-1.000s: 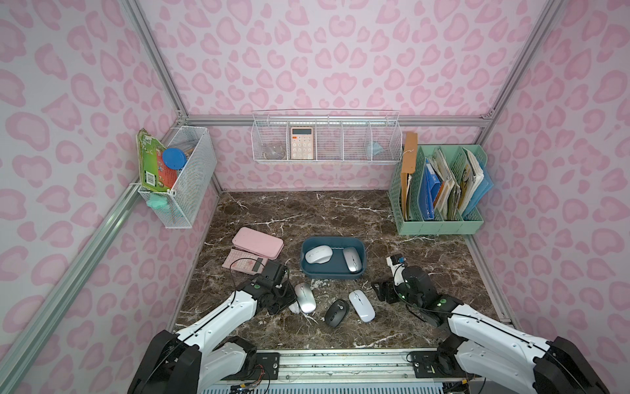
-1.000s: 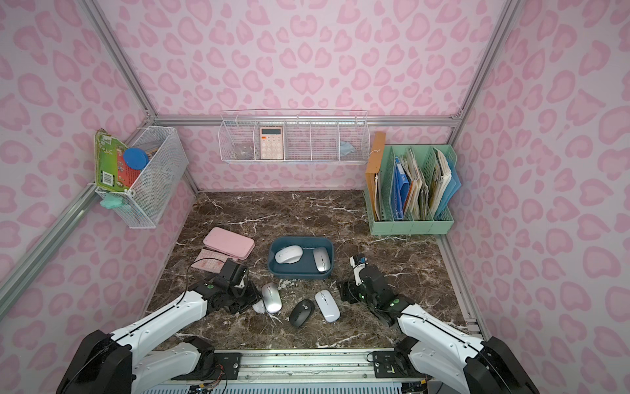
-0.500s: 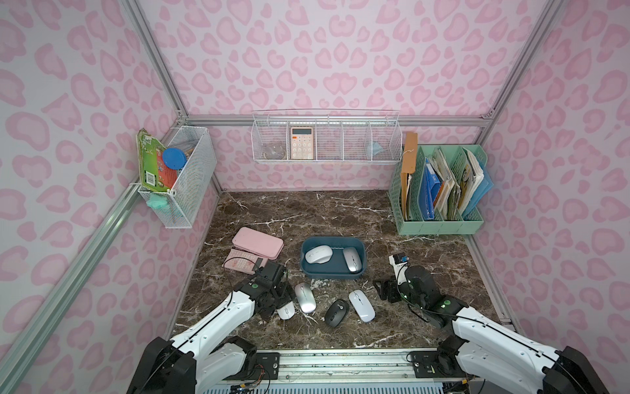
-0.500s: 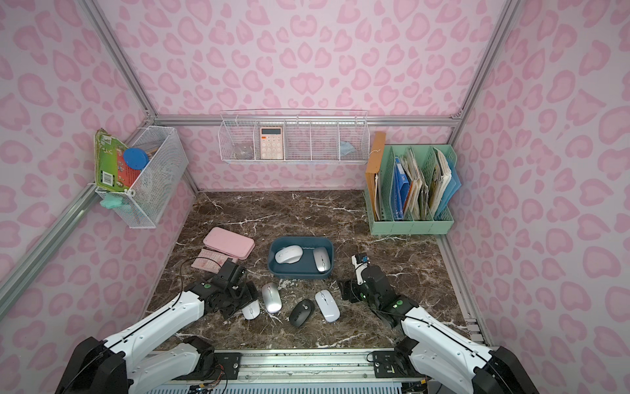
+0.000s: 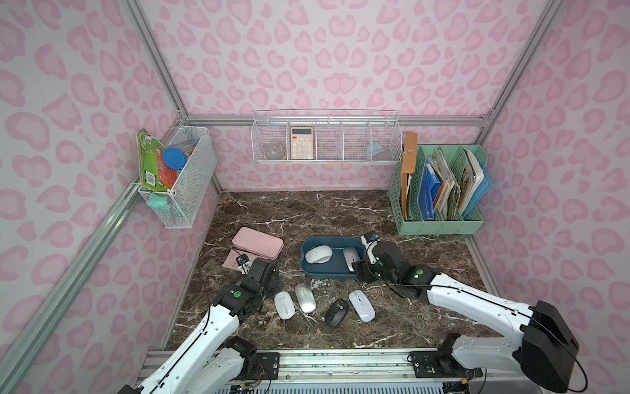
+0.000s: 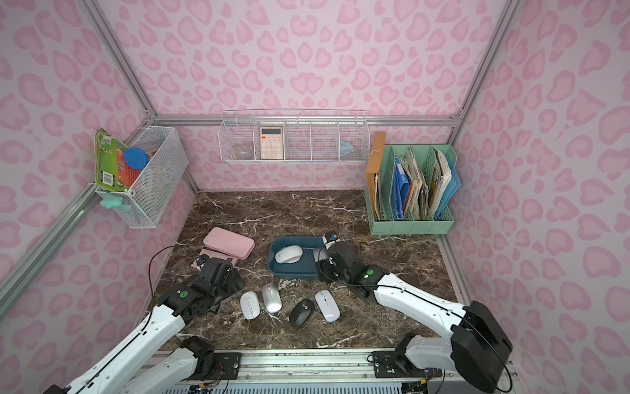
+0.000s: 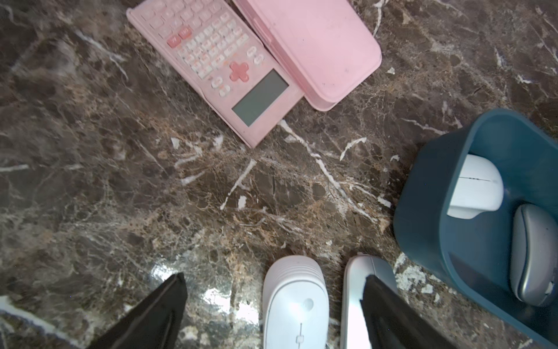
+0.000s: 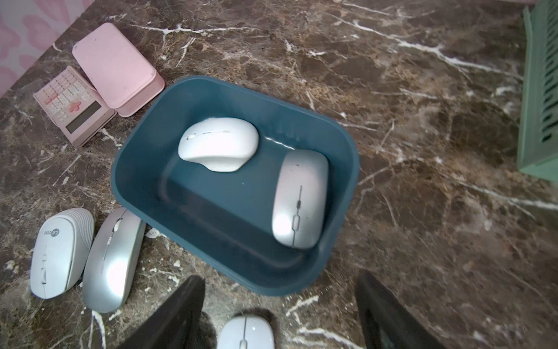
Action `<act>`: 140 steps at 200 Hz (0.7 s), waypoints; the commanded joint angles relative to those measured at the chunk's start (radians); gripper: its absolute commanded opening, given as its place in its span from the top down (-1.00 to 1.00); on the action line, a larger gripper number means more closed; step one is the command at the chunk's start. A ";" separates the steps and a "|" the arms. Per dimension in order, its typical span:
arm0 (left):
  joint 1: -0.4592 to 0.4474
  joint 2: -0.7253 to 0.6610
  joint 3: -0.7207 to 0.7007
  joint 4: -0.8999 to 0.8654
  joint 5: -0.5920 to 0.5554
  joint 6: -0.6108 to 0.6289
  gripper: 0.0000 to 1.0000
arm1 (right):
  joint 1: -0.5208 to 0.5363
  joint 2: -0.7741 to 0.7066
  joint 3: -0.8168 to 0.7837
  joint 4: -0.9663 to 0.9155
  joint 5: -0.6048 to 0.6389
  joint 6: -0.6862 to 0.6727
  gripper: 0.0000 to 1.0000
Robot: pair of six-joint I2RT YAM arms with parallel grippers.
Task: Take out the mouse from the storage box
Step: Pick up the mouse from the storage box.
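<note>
- box [image 5: 332, 275] [image 6: 293, 272] sits upright mid-table [image 5: 306, 211], open top, flared rim.
- 2 mice lie inside it.
- white mouse [image 5: 318, 254] [image 8: 219, 143] is in the box's left-back part, lying crosswise.
- grey mouse [image 5: 351, 258] [image 8: 300, 198] lies along the box's right end wall, near the white mouse.
- 4 mice are out on the table in a row in front of the box. Left to right: ribbed mouse [image 5: 284, 305] [image 7: 294, 305], silver mouse [image 5: 305, 297] [image 8: 113, 260], black mouse [image 5: 336, 312] [image 6: 301, 312], flat white mouse [image 5: 361, 306] [image 6: 327, 305].
- ribbed mouse and silver mouse are just beside each other. Black mouse is tilted, just beside the flat white mouse.
- left gripper [image 7: 274, 279] [image 5: 274, 279]: jaws spread wide, pinching nothing, raised above the table at the left end of the row.
- in the left wrist view the ribbed mouse shows between its fingers [image 7: 157, 314], and 1 finger overlaps the silver mouse. Contact: cannot tell.
- right gripper [image 8: 280, 278] [image 5: 361, 271]: jaws spread, empty, at the box's right end close to the grey mouse.
- in the right wrist view the box's near wall and the flat white mouse show between its fingers [image 8: 181, 308].
- pink case [image 5: 258, 246] [image 8: 114, 63] lies left of the box, apart from it.
- pink calculator [image 7: 217, 63] [image 8: 72, 105] lies against the case, on its near side.
- green rack [image 5: 439, 227] stands at the back right with files in it.
</note>
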 commanded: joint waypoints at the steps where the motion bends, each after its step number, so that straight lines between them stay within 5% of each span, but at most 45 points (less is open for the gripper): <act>1: -0.001 -0.053 -0.052 0.056 -0.019 0.113 -0.89 | 0.033 0.136 0.140 -0.160 0.131 0.014 -0.65; 82: -0.004 -0.214 -0.115 0.102 0.054 0.158 -0.95 | 0.049 0.561 0.523 -0.382 0.203 0.118 -0.57; 140: -0.004 -0.221 -0.107 0.079 0.045 0.149 -0.97 | -0.010 0.653 0.585 -0.422 0.178 0.163 -0.48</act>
